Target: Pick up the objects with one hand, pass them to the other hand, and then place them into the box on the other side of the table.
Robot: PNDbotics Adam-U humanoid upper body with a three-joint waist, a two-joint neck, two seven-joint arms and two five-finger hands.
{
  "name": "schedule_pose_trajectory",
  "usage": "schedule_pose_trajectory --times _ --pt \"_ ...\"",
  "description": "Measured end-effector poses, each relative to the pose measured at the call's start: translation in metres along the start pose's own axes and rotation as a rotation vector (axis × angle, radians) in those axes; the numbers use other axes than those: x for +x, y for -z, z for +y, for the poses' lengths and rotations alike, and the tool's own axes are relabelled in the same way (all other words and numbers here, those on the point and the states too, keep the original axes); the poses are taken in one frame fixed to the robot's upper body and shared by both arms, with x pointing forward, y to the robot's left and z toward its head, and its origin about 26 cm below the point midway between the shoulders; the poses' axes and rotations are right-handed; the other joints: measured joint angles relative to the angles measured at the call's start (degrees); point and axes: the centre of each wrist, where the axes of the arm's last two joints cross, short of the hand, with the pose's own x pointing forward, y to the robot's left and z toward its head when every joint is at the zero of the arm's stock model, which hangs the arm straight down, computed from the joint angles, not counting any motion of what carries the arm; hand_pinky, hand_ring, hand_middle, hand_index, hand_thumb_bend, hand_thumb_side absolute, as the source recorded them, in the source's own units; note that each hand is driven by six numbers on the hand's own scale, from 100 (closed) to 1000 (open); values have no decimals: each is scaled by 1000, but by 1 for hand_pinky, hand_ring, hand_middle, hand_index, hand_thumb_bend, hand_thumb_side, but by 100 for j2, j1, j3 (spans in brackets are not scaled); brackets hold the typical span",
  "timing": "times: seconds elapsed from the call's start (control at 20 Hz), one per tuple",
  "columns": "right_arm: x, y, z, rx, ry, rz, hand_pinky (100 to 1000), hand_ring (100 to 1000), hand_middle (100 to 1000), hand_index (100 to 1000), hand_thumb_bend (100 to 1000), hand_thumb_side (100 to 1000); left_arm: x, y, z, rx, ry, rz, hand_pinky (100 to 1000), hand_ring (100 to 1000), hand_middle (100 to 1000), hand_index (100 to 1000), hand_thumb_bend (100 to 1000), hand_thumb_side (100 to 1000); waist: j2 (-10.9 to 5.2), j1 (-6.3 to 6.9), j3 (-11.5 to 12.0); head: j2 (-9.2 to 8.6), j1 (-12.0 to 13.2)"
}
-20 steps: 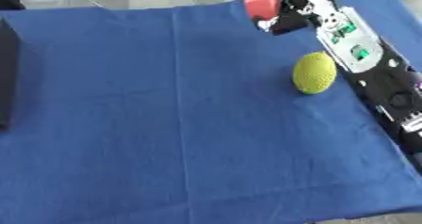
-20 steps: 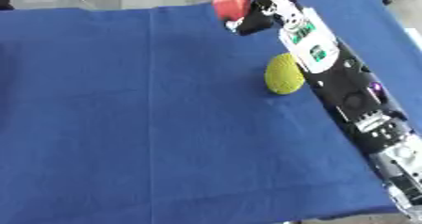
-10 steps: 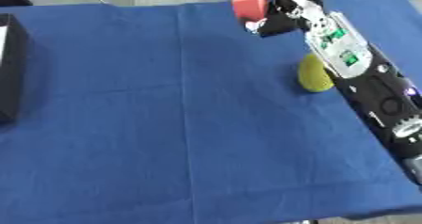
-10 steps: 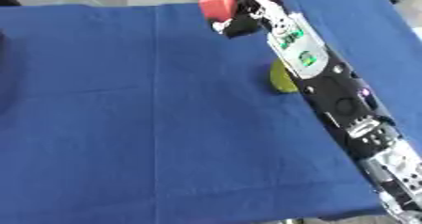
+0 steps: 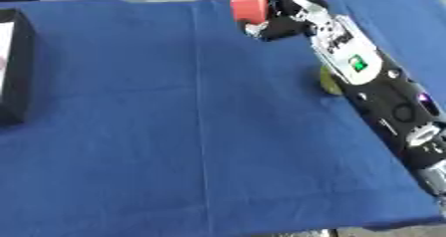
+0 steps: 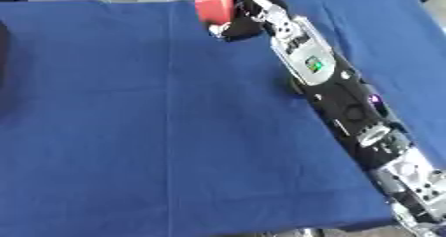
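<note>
The right hand (image 5: pixel 283 17) holds the red block (image 5: pixel 250 4) in curled fingers above the worktop's (image 5: pixel 174 131) far edge. The block looks light and rigid; the receiving hand should take its exposed left faces. The box (image 5: pixel 16 66) sits at the left; the left hand is out of view.

Even, bright overhead light, soft shadows on the blue cloth (image 5: pixel 174 131), slight overall blur, no glare.
</note>
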Motion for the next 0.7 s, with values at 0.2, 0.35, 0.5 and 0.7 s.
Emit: schedule_pose_trajectory --times 0.2,0.35,0.5,0.7 --pt "3 3 12 27 25 -14 766 602 557 648 144 158 14 2 -1 -30 -6 -54 808 709 647 736 183 338 -32 0 21 3 10" --pt "5 5 22 47 37 -29 766 602 557 648 142 159 30 3 -5 -73 -13 -106 808 712 650 737 190 341 -43 3 22 6 10" --pt "8 7 32 61 50 -46 766 602 556 648 142 156 43 3 -10 -121 -16 -150 808 713 651 739 194 347 -66 7 24 35 10" --pt "10 9 42 75 62 -62 766 602 556 648 142 157 56 4 -16 -174 -19 -189 807 713 651 738 198 351 -71 20 25 52 8"
